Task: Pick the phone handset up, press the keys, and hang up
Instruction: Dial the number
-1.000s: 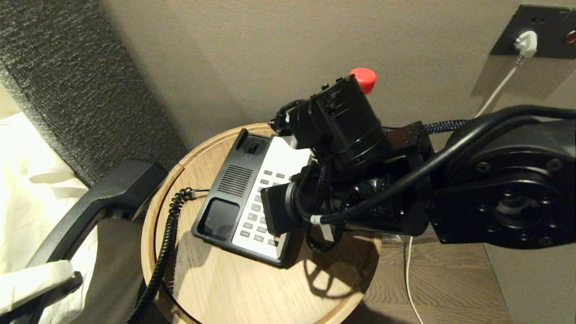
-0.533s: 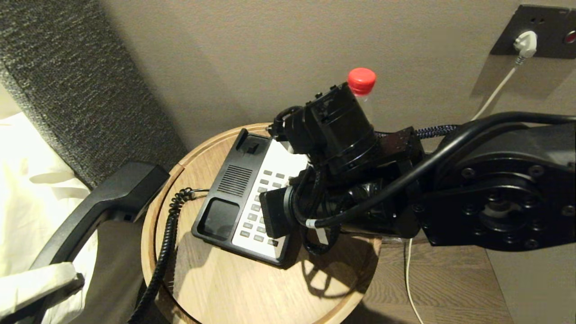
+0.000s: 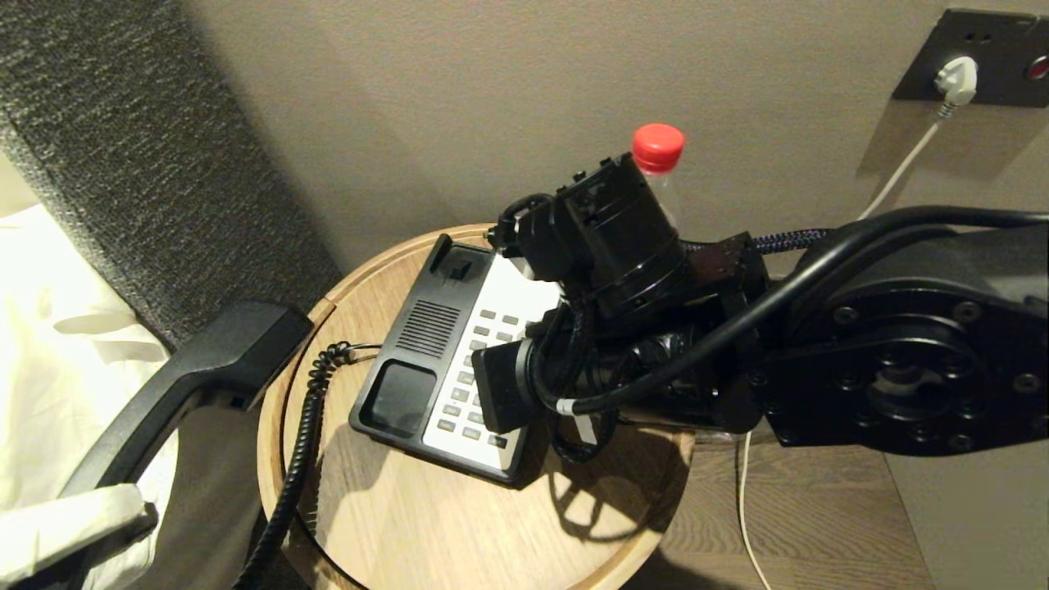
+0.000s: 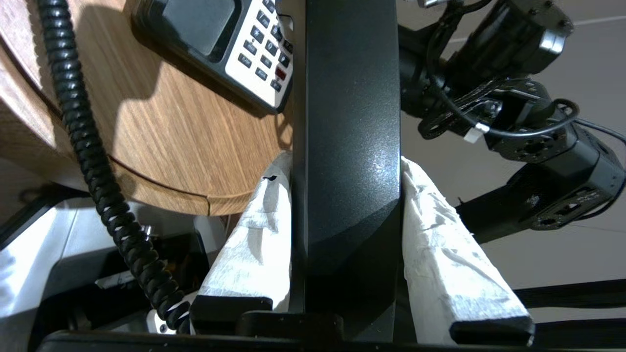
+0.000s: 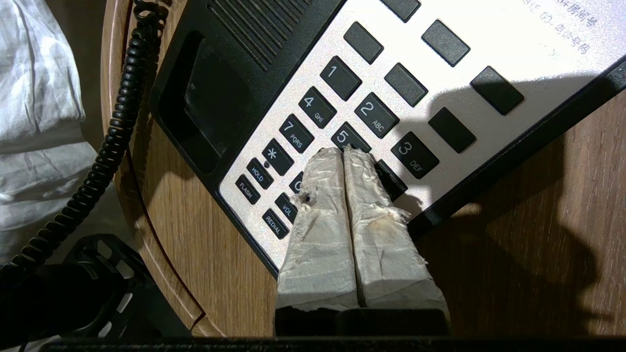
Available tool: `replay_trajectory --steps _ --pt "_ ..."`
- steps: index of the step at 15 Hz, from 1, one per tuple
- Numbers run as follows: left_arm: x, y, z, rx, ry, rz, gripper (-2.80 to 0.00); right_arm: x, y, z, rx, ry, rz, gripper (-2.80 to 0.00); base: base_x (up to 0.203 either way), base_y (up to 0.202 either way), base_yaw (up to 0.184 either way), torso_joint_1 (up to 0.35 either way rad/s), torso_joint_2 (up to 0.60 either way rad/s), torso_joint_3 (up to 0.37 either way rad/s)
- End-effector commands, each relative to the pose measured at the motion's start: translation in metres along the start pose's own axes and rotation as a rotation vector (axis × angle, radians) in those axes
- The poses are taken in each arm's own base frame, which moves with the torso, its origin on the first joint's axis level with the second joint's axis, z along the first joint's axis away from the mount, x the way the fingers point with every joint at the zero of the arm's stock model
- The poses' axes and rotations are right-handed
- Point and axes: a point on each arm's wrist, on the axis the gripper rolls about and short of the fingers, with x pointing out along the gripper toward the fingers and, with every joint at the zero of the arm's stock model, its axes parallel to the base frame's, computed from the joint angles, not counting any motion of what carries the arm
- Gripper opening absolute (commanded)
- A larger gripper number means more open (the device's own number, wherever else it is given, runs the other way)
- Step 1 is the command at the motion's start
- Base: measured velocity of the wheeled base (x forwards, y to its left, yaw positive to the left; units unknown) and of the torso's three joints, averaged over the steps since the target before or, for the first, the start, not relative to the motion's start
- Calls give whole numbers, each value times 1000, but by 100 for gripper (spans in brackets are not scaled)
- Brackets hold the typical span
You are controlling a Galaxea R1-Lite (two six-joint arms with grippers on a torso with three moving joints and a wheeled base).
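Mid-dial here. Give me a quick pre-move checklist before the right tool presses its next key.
1. Phone handset held by the left tool, white-wrapped fingers on both sides: ok.
2. Handset lifted off the phone base, cradle empty: ok.
3. Right tool shut, fingers together as one pressing tip: ok.
4. Tip over the keys, at the near edge of the 5 key: ok; whether it is actually pressing: cannot tell.
5. Coiled cord runs off the table edge on the left, clear of the keypad: ok.
6. Red-capped bottle behind the right arm, gap to it: cannot tell.
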Motion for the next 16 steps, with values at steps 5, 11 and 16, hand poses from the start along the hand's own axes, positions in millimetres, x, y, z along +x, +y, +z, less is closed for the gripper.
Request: replay_trajectory --steps 5,11,16 --pt "2 2 -1 -7 8 4 -280 -16 -1 6 18 -29 19 -280 0 0 0 0 0 0" --pt "1 2 -2 -6 6 1 -280 -18 -3 3 17 -15 12 -280 0 0 0 0 0 0" --pt "1 3 -2 -7 10 6 -280 -14 -4 -3 11 4 3 -280 0 0 0 0 0 0"
